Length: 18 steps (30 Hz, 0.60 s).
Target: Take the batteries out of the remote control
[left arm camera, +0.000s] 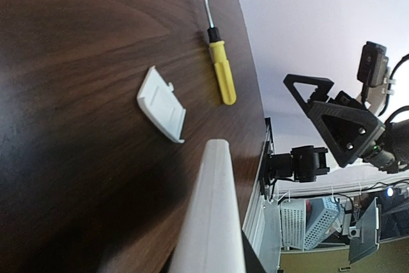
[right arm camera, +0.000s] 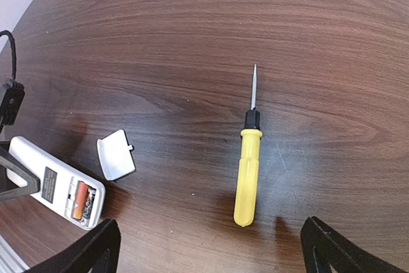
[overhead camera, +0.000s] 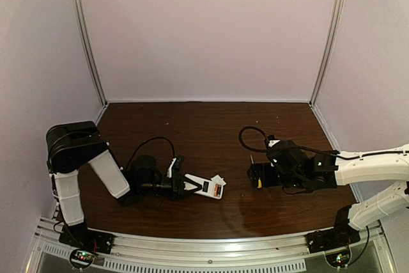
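Note:
The white remote control (overhead camera: 208, 188) lies at the table's front middle with its end in my left gripper (overhead camera: 190, 187), which is shut on it. In the right wrist view the remote (right arm camera: 51, 180) shows its open compartment with the batteries (right arm camera: 82, 199) inside, one orange, one dark. In the left wrist view only the remote's long white edge (left arm camera: 214, 222) shows. My right gripper (right arm camera: 211, 260) is open and empty. It hovers just above the handle end of the yellow-handled screwdriver (right arm camera: 248, 171), well right of the remote.
The small white cover piece (right arm camera: 116, 155) lies on the wood beside the remote's open end; it also shows in the left wrist view (left arm camera: 161, 103). The screwdriver (left arm camera: 220, 71) lies beyond it. Purple walls enclose the table (overhead camera: 204, 126) on three sides.

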Each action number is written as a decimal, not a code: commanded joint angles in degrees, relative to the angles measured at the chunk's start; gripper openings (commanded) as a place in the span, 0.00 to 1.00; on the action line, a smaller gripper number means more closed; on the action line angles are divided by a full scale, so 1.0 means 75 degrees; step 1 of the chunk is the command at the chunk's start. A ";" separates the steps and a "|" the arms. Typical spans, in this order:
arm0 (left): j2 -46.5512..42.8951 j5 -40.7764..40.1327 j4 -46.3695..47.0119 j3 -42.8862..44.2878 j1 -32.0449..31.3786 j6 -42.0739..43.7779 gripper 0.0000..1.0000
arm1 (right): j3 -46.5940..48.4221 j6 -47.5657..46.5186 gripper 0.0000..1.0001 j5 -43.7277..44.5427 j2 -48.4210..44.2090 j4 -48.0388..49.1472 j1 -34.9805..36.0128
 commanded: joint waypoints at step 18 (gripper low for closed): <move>0.1019 -0.0713 0.0899 0.0687 -0.0759 -0.0718 0.17 | -0.0073 -0.0167 1.00 0.0299 0.0078 0.0153 -0.0047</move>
